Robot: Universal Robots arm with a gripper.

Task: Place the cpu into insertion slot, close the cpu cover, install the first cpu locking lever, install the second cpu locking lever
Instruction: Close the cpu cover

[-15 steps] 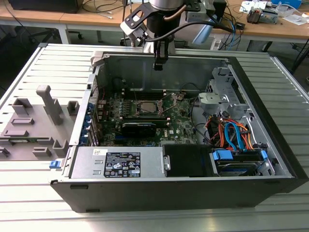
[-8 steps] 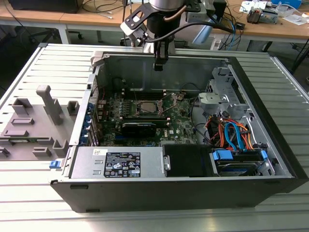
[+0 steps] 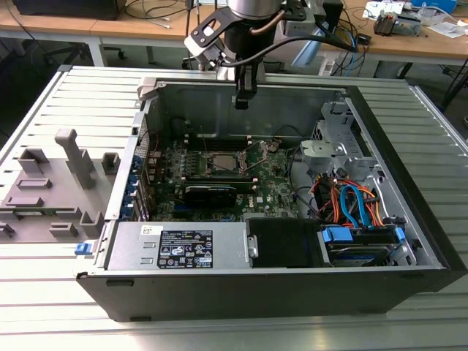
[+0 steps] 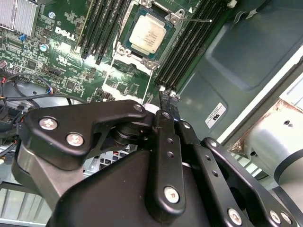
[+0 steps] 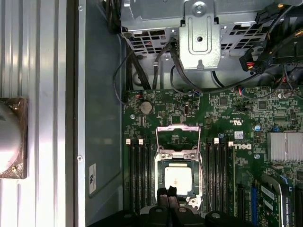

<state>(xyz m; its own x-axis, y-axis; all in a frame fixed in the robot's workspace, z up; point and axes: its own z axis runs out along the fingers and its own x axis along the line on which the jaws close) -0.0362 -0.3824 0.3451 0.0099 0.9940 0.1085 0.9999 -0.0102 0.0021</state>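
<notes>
Hanging in front of the far wall of the open computer case [image 3: 256, 292], the gripper [image 3: 242, 102] has its fingers [image 5: 162, 193] clenched together with nothing between them. The cpu [image 5: 178, 179] lies flat in the insertion slot [image 5: 161, 163] on the green board [image 3: 270, 179], nearer than the gripper. The cpu cover [image 5: 177, 127] stands swung open, clear of the chip.

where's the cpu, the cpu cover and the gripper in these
cpu [image 5: 178, 180]: first wrist view, middle of its metal top.
cpu cover [image 5: 177, 127]: first wrist view, end bar of the open frame.
gripper [image 3: 242, 104]: exterior view, between its fingertips.
</notes>
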